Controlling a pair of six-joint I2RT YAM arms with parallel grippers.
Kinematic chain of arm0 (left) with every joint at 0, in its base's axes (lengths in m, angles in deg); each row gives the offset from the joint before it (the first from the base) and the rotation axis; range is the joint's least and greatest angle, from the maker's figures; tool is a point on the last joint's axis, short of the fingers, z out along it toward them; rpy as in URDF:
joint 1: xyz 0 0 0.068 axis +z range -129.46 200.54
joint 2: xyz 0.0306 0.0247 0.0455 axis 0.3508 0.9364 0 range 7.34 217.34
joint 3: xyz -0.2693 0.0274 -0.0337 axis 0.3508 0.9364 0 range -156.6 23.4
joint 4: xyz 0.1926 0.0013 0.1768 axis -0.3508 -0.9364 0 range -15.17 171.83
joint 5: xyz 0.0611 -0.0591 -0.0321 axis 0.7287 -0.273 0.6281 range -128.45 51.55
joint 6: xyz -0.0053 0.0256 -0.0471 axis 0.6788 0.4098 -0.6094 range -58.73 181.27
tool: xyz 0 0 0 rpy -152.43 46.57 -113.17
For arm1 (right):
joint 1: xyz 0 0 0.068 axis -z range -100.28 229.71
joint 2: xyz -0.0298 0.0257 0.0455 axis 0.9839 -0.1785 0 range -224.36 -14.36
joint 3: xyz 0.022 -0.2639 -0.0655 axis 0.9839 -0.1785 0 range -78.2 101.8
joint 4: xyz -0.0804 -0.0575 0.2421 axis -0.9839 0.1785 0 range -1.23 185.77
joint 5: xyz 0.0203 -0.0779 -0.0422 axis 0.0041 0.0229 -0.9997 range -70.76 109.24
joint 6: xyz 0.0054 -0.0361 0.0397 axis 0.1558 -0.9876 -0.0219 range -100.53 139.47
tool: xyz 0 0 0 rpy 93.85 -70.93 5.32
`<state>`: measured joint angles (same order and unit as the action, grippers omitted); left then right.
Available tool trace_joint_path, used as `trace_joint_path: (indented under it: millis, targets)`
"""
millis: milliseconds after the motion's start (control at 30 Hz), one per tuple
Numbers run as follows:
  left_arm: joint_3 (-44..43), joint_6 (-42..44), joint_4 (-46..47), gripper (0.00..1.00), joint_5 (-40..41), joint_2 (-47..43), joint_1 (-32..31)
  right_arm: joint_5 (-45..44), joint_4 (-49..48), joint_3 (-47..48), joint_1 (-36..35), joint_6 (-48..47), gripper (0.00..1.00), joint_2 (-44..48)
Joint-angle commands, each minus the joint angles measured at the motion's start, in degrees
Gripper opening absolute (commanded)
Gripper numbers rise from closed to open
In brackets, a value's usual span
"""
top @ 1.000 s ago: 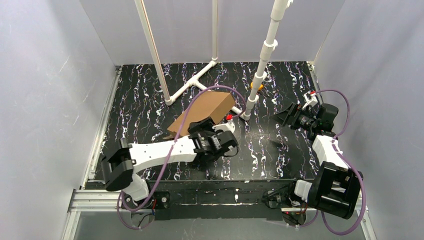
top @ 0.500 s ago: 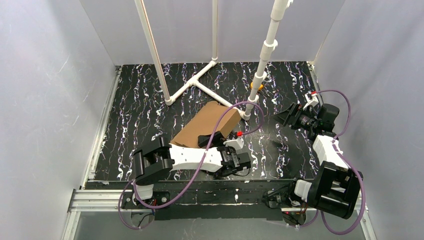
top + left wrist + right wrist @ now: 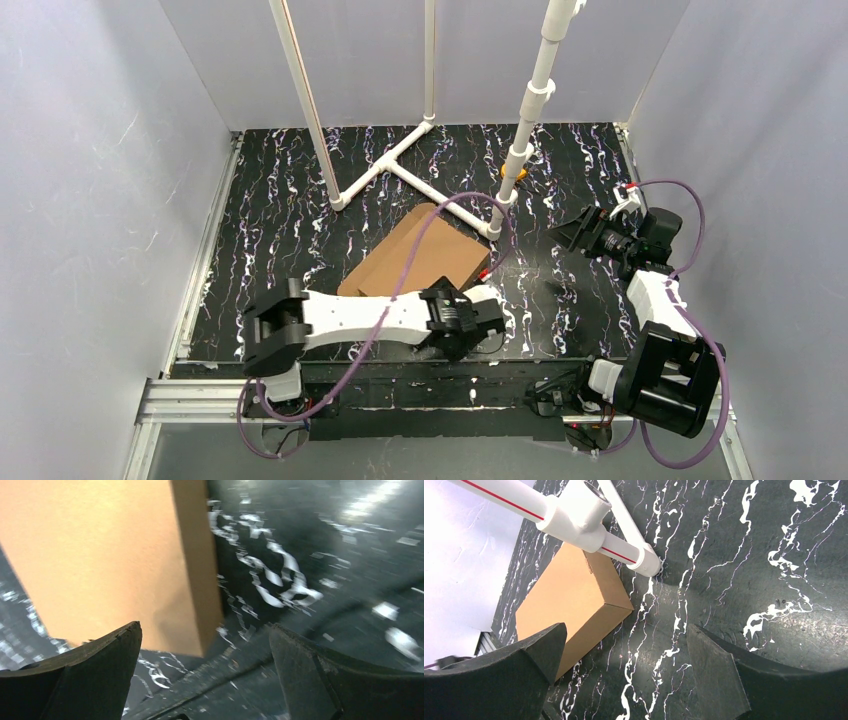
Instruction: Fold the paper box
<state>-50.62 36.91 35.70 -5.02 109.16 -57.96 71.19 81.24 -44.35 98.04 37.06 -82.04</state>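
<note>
- Since a second ago the left arm has drawn back toward the near edge of the worktop (image 3: 280, 200). The paper box (image 3: 420, 255), then raised at one side under that arm, now lies flat and a little nearer the near edge.
- Left gripper (image 3: 204, 626): its jaws have spread over that second and now stand wide apart with nothing between them. It sits just off the box's near right corner and, in the wrist view, does not touch the box.
- A shallow brown block with a flap still out along its left side, the box rests near the middle of the worktop, turned at an angle to its edges. Its far corner is just beside the foot of the white pipe frame (image 3: 400, 165); I cannot tell whether they touch.
- Right gripper (image 3: 575, 232) hangs over the right side of the worktop, well apart from the box, its jaws wide and empty and pointing toward the box. That arm has not moved.
- A purple cable (image 3: 470, 205) from the left arm loops over the box.
</note>
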Motion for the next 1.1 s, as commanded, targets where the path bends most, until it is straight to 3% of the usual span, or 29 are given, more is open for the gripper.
trace_joint_path:
  millis: [0,67,133,233,333,400,467,533,667,800,933,1067]
  targets:
    - [1.0,3.9,6.5,0.98,-19.9,-16.8,0.9,1.3,-1.2,-0.1,0.5,-1.6,0.98,0.2]
    - [4.7,3.7,11.2,0.98,-27.3,-24.4,4.3,1.7,0.4,0.7,0.5,-3.2,0.98,0.4]
    - [9.5,2.0,15.6,0.98,-35.1,-32.7,12.1,2.1,2.9,1.7,0.4,-6.1,0.98,1.2]
    - [17.2,-1.3,17.7,0.92,-38.6,-43.1,26.6,0.9,9.3,3.5,-0.3,-14.2,0.96,3.0]
    - [23.2,-2.3,19.1,0.78,-41.3,-47.9,41.9,-4.9,18.2,6.1,-5.4,-24.4,0.68,4.3]
    - [25.3,-3.5,21.2,0.52,-46.4,-46.3,51.6,-10.7,22.1,7.4,-14.2,-30.9,0.40,4.7]
    - [26.1,-4.2,23.8,0.40,-50.8,-42.4,58.1,-14.9,25.0,8.1,-21.6,-36.6,0.17,4.6]
    - [25.6,-3.0,25.2,0.32,-50.5,-38.2,60.5,-18.6,26.9,8.8,-27.9,-42.7,0.02,2.8]
    - [24.8,-1.2,26.2,0.18,-46.1,-29.4,61.9,-30.8,25.8,8.8,-42.5,-50.1,0.01,-2.6]
    - [26.1,-1.2,27.8,0.13,-47.5,-24.4,62.2,-43.6,16.1,5.9,-54.1,-50.6,0.01,-6.8]
    - [30.2,-3.9,31.1,0.12,-51.3,-23.0,62.2,-54.8,12.8,9.0,-59.2,-48.0,0.01,-13.2]
    - [36.0,-7.0,33.8,0.12,-54.6,-24.2,61.7,-58.8,11.5,12.5,-62.2,-47.6,0.01,-18.8]
